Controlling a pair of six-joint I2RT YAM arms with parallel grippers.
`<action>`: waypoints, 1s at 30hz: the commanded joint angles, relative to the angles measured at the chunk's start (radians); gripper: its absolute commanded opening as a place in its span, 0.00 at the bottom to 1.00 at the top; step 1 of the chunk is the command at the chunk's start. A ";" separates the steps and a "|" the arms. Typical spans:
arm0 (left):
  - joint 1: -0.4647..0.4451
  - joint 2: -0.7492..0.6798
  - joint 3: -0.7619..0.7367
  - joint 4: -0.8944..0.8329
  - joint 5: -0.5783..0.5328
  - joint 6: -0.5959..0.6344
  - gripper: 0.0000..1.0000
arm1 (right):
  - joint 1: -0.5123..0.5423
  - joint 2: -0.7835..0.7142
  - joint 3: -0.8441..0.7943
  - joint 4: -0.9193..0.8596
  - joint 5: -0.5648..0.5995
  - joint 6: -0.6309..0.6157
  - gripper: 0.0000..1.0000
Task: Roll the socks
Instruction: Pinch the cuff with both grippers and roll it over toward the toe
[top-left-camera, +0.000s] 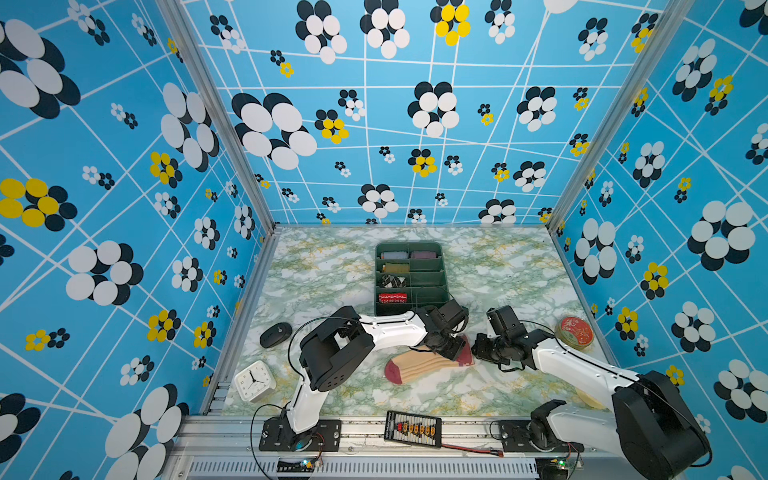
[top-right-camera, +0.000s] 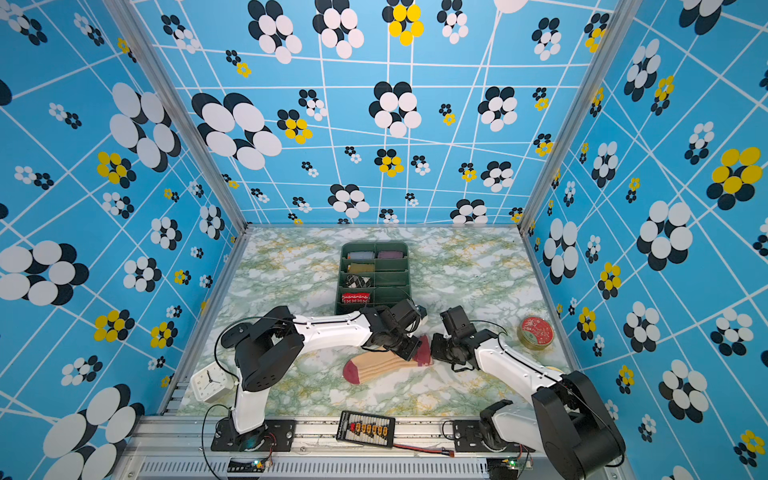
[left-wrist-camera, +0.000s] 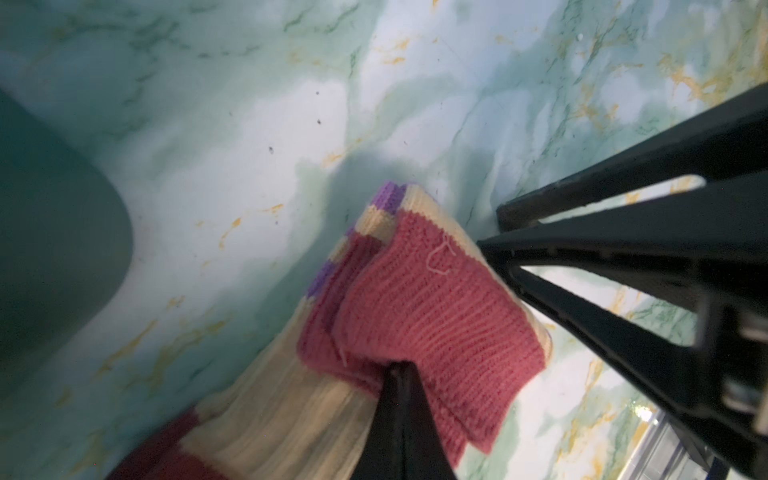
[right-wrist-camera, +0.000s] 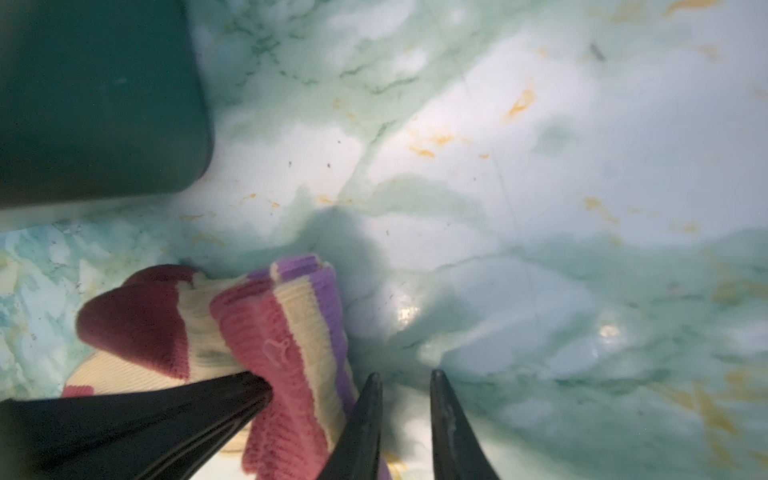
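**Arm pose**
- The left arm (top-left-camera: 390, 330) is reaching from its base on the front rail (top-left-camera: 365, 434) across the table (top-left-camera: 498, 266) toward the middle. Its forearm is lying nearly level and its wrist is bending downward.
- The left gripper (top-left-camera: 454, 352) is clamping the dark red cuff of the socks (top-left-camera: 424, 365). In the left wrist view its fingers (left-wrist-camera: 399, 415) are pressing together on the fabric with no gap showing.
- The right arm (top-left-camera: 573, 365) is extending from the front right toward the middle, with its wrist held low.
- The right gripper (right-wrist-camera: 403, 376) is standing with its jaws slightly apart. Bare table is showing between them and nothing is being held. One fingertip is sitting just beside the purple-striped cuff edge; whether it is touching cannot be told.

**Socks**
- The socks are lying near the front centre, between the green tray (top-left-camera: 428, 297) and the front rail.
- The toe end is lying flat and pointing left. The cuff end is rising off the surface at the left gripper.

**Edges and clearance**
- The tray's near edge is sitting just behind both wrists.
- A round red tin (top-left-camera: 574, 331) is sitting near the right arm, by the right wall.
- A black mouse (top-left-camera: 275, 334) and a white clock (top-left-camera: 254, 380) are lying well apart on the left.
- Bare table is lying open in front of the socks and to the right of the tray.
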 joint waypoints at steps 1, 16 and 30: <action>0.008 0.029 -0.018 -0.003 0.013 -0.008 0.00 | -0.007 0.005 -0.016 0.017 -0.042 -0.022 0.22; 0.016 0.028 -0.038 0.007 0.025 -0.011 0.00 | -0.007 -0.067 -0.019 0.043 -0.151 -0.033 0.21; 0.037 -0.039 -0.099 0.021 0.051 -0.032 0.00 | -0.007 -0.043 -0.016 0.097 -0.239 -0.034 0.28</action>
